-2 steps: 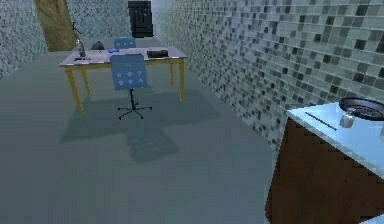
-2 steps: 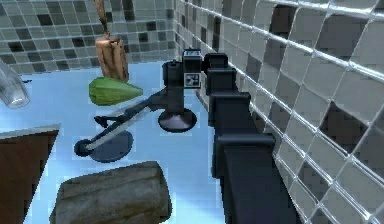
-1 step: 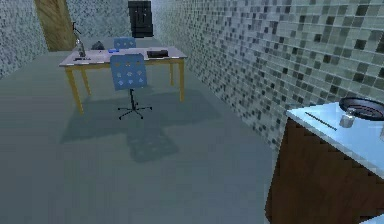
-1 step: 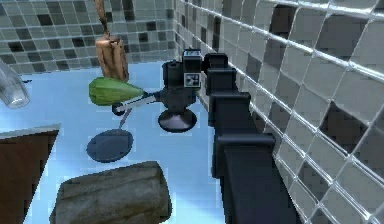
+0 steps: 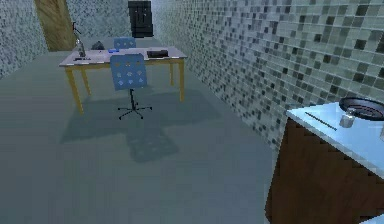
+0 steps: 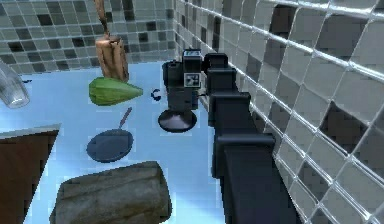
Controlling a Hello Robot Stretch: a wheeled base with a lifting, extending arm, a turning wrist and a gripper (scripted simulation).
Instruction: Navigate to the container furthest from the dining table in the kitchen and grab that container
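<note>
On the pale blue countertop (image 6: pixel 60 115) lie a green rounded thing (image 6: pixel 115 91) and, behind it, a brown upright thing (image 6: pixel 111 56). A clear glass vessel (image 6: pixel 10 88) stands at the arm side view's left edge. My arm (image 6: pixel 245 150) reaches as a dark bar along the tiled wall. The gripper (image 6: pixel 160 94) shows at its far end, left of the white marker squares (image 6: pixel 190 62), just right of the green thing. I cannot tell whether it holds anything. The counter corner (image 5: pixel 335 135) in the forward view carries a dark round pan (image 5: pixel 362 105) and a small white cup (image 5: pixel 347 120).
A small dark frying pan (image 6: pixel 108 145) and a brown loaf (image 6: pixel 110 195) lie nearer on the counter. The forward view has a wooden table (image 5: pixel 120 62) with a blue swivel chair (image 5: pixel 130 78), a wooden door (image 5: pixel 55 22) behind, open grey floor (image 5: pixel 150 160), and a tiled wall (image 5: pixel 270 60) on its right.
</note>
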